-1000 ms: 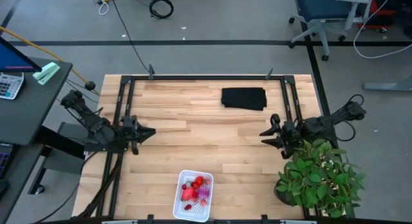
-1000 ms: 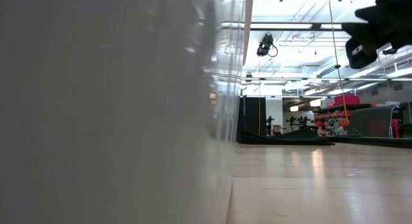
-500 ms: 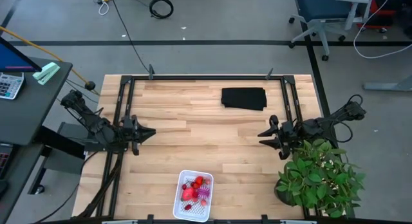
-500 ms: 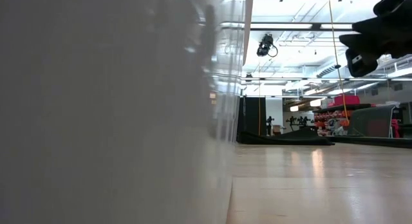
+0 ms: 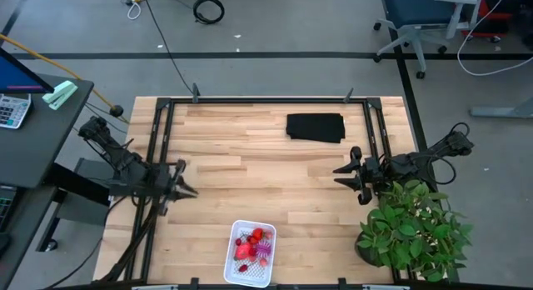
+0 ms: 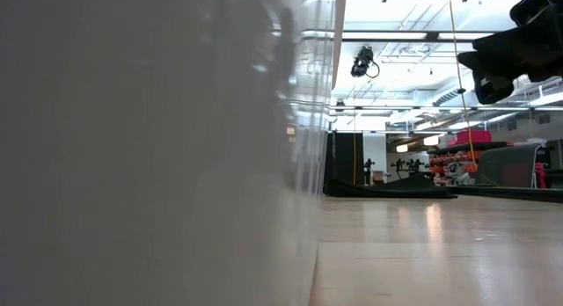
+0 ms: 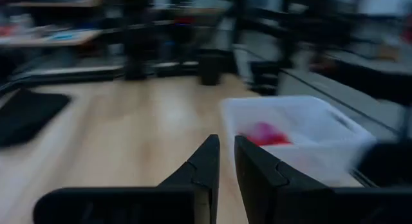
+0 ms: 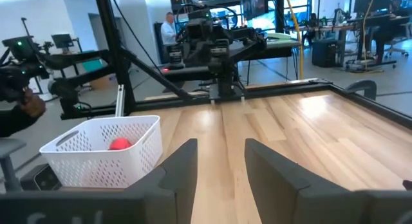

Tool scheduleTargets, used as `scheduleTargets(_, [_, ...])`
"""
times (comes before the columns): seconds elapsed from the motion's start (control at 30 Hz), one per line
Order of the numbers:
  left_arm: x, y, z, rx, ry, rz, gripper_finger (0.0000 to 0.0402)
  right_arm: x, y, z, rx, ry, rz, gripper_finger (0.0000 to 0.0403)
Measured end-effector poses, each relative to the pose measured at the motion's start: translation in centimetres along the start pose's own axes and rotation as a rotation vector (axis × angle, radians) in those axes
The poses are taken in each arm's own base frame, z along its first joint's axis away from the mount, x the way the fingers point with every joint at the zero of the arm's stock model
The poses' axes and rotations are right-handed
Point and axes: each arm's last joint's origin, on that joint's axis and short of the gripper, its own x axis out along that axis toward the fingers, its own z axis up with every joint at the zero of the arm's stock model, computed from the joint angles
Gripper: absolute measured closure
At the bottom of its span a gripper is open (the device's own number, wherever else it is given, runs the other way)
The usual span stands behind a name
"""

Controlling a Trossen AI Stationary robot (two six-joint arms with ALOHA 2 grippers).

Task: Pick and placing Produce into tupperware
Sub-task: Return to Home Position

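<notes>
L gripper swung toward tupperware w/ produce, fingers nearly closed, empty; R gripper ajar, empty, well apart.

In the low view a blurred pale surface fills everything from 6 round to 12 o'clock and hides whatever lies behind it. A dark arm part at 2 o'clock is cut by the edge. The left wrist view is smeared: the produce in the tupperware is one red blotch. From above, at the table's 6 o'clock, its pieces can be told apart.
</notes>
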Motion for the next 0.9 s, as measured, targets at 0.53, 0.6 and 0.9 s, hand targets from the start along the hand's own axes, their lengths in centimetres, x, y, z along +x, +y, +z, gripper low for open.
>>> scheduleTargets(0.53, [0.4, -0.5, -2.0, 0.006, 0.052, -0.151, 0.0344, 0.0, 0.0, 0.0, 0.005, 0.0, 0.0, 0.0266])
scheduleTargets(0.6, [0.4, -0.5, -2.0, 0.007, 0.053, -0.152, 0.0347, 0.0, 0.0, 0.0, 0.004, 0.0, 0.0, 0.0266])
scheduleTargets(0.9, [0.3, -0.5, -2.1, -0.001, 0.072, -0.152, 0.0342, 0.0, 0.0, 0.0, 0.005, 0.0, 0.0, 0.0266])
